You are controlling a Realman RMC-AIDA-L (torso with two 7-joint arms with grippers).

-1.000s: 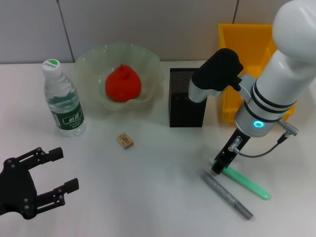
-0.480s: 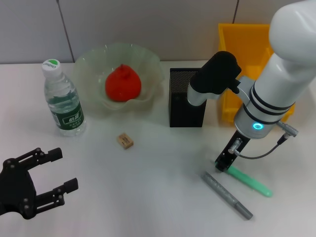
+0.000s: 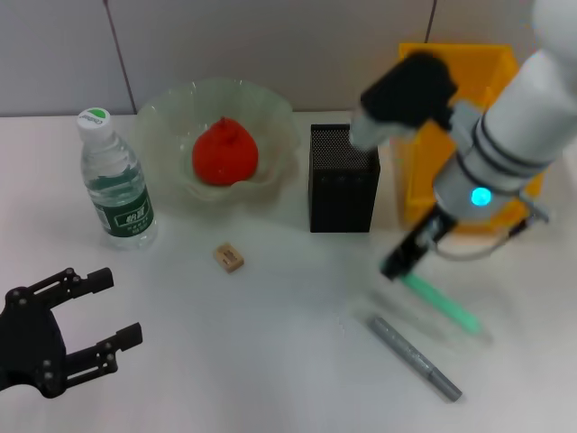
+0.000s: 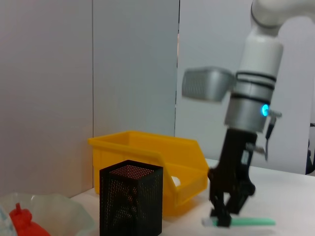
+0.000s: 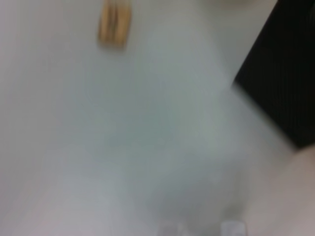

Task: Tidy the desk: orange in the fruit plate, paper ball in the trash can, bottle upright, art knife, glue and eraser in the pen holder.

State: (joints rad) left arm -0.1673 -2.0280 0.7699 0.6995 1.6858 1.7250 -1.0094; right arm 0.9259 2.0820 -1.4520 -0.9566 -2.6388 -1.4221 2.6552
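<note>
Just beside the pen holder point(image 3: 343, 179), on its trash can point(image 3: 455, 108) side, our right pincer point(image 3: 399, 264) grips the green glue stick point(image 3: 442, 304) by one end, its length trailing away from the holder. Our left pincer point(image 3: 63, 334) idles open, far off.

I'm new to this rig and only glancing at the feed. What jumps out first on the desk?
The right gripper near the desk's middle right, shut on a green stick and holding it above the table, in front of the yellow trash can. Next, the orange in the fruit plate at the back, with the bottle upright to its left. The left gripper is at the near left, open.
</note>
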